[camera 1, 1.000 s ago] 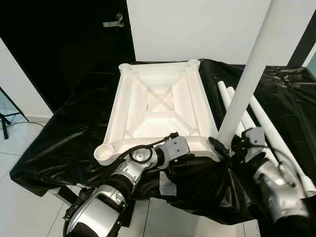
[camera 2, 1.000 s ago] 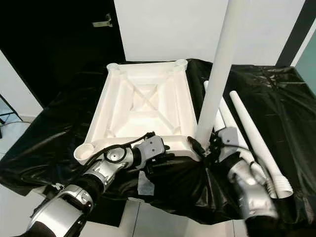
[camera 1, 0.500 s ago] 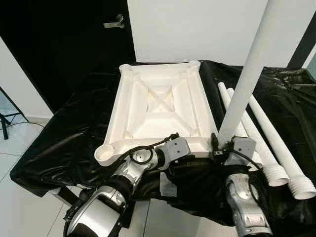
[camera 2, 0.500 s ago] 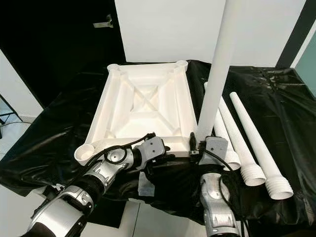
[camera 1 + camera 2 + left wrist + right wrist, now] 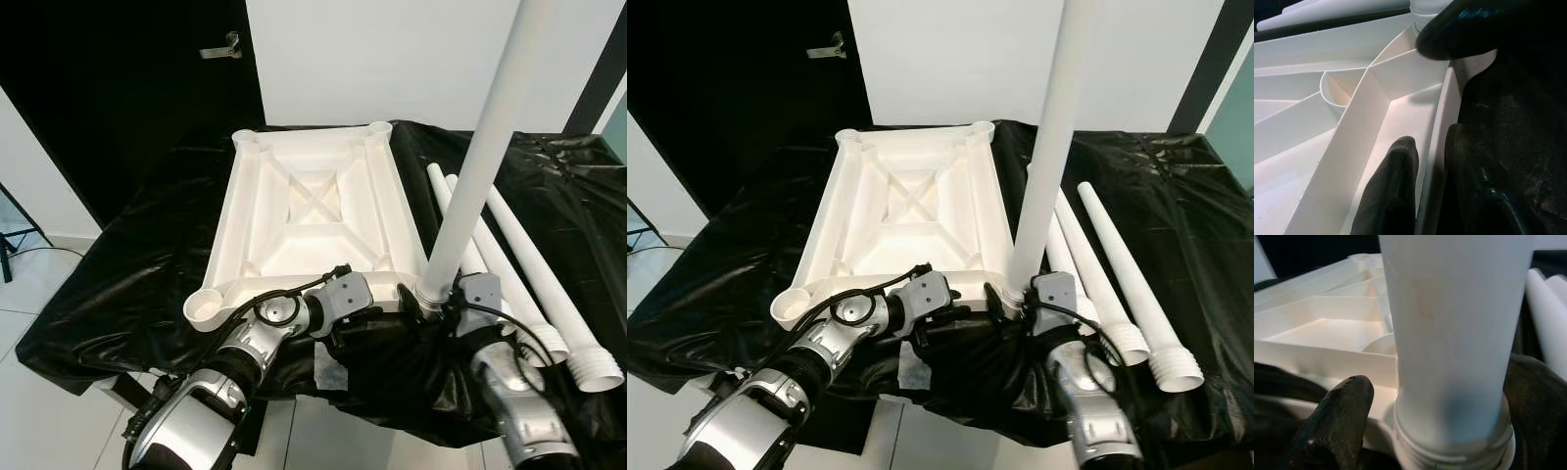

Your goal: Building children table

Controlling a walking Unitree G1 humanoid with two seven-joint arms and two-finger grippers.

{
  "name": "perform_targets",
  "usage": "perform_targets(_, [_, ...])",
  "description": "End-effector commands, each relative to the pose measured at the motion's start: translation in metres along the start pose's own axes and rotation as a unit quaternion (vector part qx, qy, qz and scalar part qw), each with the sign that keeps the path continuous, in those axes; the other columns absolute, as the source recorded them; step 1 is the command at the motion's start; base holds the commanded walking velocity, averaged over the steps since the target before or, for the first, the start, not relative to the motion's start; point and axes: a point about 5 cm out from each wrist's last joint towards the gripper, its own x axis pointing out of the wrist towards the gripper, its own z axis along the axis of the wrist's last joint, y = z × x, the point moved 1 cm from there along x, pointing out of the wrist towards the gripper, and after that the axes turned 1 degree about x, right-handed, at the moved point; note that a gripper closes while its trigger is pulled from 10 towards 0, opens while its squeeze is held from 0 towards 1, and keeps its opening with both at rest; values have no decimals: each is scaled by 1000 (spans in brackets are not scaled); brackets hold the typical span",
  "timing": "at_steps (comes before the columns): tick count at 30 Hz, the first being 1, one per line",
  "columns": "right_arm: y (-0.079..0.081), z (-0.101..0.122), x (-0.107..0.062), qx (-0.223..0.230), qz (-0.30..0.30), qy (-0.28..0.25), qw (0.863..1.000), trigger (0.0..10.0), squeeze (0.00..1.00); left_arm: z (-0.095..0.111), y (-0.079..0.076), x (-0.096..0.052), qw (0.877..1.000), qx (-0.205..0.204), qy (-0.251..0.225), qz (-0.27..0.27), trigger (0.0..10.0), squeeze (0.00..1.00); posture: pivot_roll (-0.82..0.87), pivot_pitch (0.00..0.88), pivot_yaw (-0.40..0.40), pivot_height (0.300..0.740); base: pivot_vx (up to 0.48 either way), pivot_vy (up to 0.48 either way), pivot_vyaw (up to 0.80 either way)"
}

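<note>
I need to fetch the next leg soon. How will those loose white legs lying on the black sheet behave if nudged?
The loose legs are round, tapered tubes, so they would likely roll, curving toward the narrow end. They look like hollow plastic: probably stiff and light. The crinkled, glossy black sheet may slow them only a little.

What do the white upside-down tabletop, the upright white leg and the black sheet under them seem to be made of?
White upside-down tabletop: apparently moulded plastic, with a smooth matt finish; thin ribs and round corner sockets suggest it.
Upright white leg: likely similar plastic; its ridged, threaded-looking base suggests it.
Black sheet: probably thin plastic film; it is glossy and creased.
</note>
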Motion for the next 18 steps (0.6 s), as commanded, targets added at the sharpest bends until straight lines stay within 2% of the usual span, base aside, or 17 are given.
perform_targets(1, [10, 0, 5, 6, 66, 7, 998, 10000, 0, -53, -47, -5, 988, -67, 104, -96, 10000, 0, -32, 0, 23, 740, 0, 0, 0])
perform_targets(3, [-3, 2, 4, -15, 74, 14, 997, 10000, 0, -52, -46, -4, 988, -67, 102, -96, 10000, 0, -31, 0, 19, 740, 0, 0, 0])
perform_targets(4, [-3, 2, 4, -15, 74, 14, 997, 10000, 0, -52, -46, -4, 988, -67, 102, -96, 10000, 0, -31, 0, 19, 740, 0, 0, 0])
perform_targets(6, [-14, 10, 5, -29, 81, 10, 996, 10000, 0, -51, -47, -4, 988, -70, 100, -94, 10000, 0, -29, 0, 19, 740, 0, 0, 0])
perform_targets(13, [-21, 13, 5, -49, 122, 17, 991, 10000, 0, -54, -50, -5, 988, -72, 102, -96, 10000, 0, -27, 0, 20, 740, 0, 0, 0])
perform_targets(14, [-19, 13, 3, -41, 152, 21, 987, 0, 0, -55, -50, -5, 988, -72, 103, -95, 10000, 0, -26, 0, 20, 740, 0, 0, 0])
perform_targets(18, [-17, 12, 0, -27, 192, 34, 980, 0, 0, -53, -48, -5, 988, -71, 101, -92, 10000, 0, -23, 0, 19, 740, 0, 0, 0])
